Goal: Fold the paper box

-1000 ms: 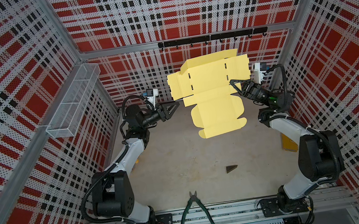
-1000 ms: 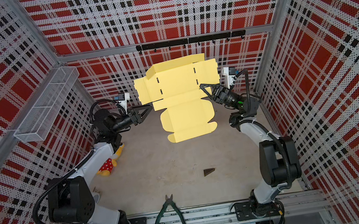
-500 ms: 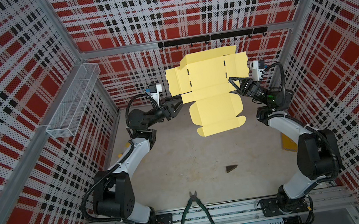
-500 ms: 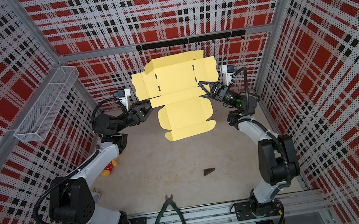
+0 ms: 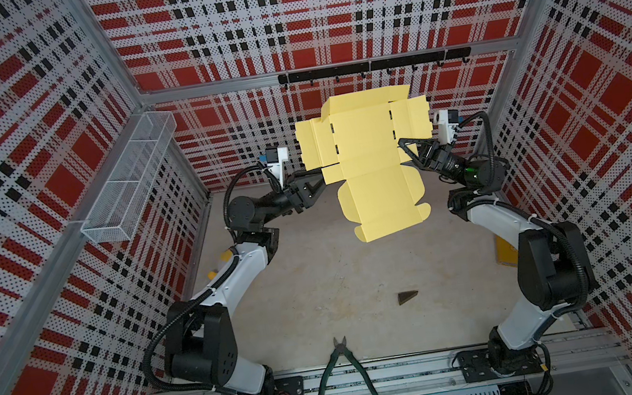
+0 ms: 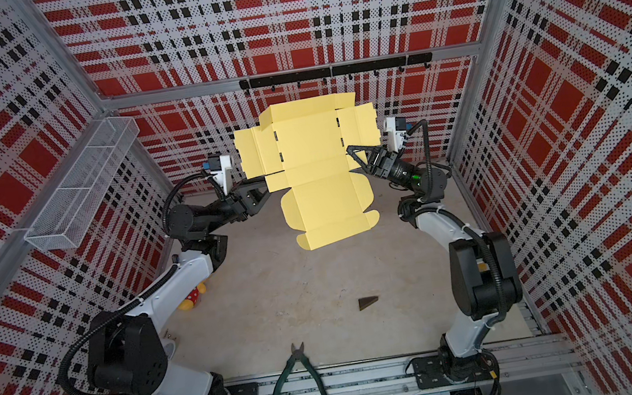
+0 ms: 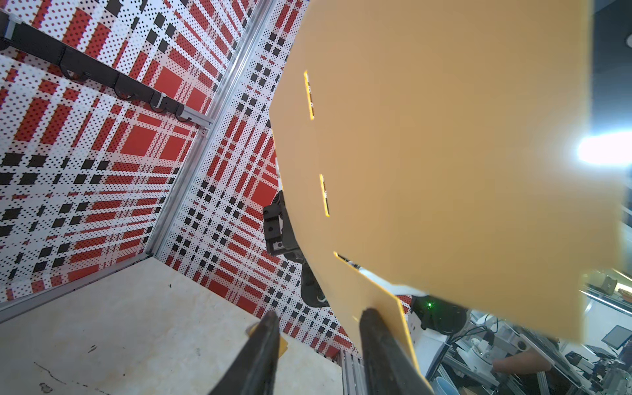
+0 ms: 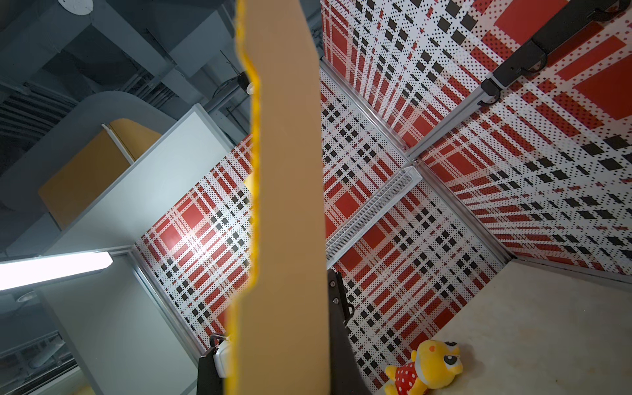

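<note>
The paper box [image 5: 368, 166], an unfolded sheet, is held up over the worktop [image 5: 318, 282], pinched at one edge by the closed right gripper [image 5: 402, 143]. In the left wrist view the left gripper [image 7: 319, 313] is seen parted, one finger [image 7: 376, 328] at a flap corner. A plush toy [image 8: 424, 369] is shown most fully in the right wrist view.

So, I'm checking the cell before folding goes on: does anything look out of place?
The pliers straddle the front rail, handles off the floor. A plush toy lies partly hidden by the left arm. Both are strays for this job.
</note>
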Controlling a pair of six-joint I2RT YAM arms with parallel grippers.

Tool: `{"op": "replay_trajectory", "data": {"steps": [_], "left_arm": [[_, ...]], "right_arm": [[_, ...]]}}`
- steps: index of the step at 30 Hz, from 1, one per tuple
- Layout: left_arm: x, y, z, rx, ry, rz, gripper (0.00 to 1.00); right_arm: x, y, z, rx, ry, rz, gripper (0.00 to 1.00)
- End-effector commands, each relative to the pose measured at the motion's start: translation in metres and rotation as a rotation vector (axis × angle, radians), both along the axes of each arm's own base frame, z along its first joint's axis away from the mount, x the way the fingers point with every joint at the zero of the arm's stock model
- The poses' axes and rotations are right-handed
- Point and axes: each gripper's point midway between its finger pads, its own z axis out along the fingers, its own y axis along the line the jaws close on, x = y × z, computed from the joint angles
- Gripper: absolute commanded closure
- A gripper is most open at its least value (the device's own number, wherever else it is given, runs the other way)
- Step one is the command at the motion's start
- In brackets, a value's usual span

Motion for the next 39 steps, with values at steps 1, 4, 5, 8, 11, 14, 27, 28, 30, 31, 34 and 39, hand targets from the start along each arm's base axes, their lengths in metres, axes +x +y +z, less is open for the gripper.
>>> {"op": "replay_trajectory", "data": {"steps": [1, 4, 5, 8, 11, 14, 27, 28, 30, 31, 34, 39], "left_arm": [[-0.011, 0.004, 0.02, -0.039, -0.043, -0.012, 0.57], [-0.013, 0.006, 0.021, -0.04, -0.046, -0.013, 0.57], [-0.015, 0.004, 0.021, -0.038, -0.046, -0.02, 0.56], [-0.02, 0.0, 0.023, -0.035, -0.049, -0.045, 0.54], [-0.024, 0.001, 0.025, -0.039, -0.055, -0.054, 0.53], [-0.025, -0.001, 0.024, -0.04, -0.051, -0.059, 0.52], [-0.033, -0.012, 0.026, -0.041, -0.053, -0.1, 0.52], [-0.032, -0.009, 0.028, -0.044, -0.054, -0.09, 0.52], [-0.033, -0.005, 0.031, -0.05, -0.06, -0.082, 0.52], [-0.033, -0.005, 0.031, -0.049, -0.061, -0.083, 0.52], [-0.033, -0.008, 0.028, -0.04, -0.065, -0.092, 0.52], [-0.034, -0.014, 0.024, -0.035, -0.057, -0.11, 0.52]], "right_arm": [[-0.006, 0.0, 0.007, 0.01, -0.045, 0.004, 1.0], [-0.003, -0.001, 0.006, 0.017, -0.035, 0.003, 1.0], [-0.002, -0.001, 0.006, 0.018, -0.031, 0.005, 1.0], [0.0, -0.001, 0.006, 0.019, -0.03, 0.008, 1.0], [0.002, 0.0, 0.006, 0.02, -0.024, 0.01, 1.0], [0.002, 0.002, 0.003, 0.013, -0.022, 0.016, 1.0], [0.008, 0.003, -0.005, 0.007, -0.015, 0.01, 1.0], [0.009, 0.002, -0.006, 0.006, -0.011, 0.01, 1.0], [0.01, 0.002, -0.007, 0.007, -0.006, 0.009, 1.0], [0.011, 0.002, -0.008, 0.005, -0.005, 0.01, 1.0], [0.009, 0.007, -0.008, 0.0, -0.005, 0.024, 1.0], [0.005, 0.009, -0.008, -0.011, -0.022, 0.028, 1.0]]}}
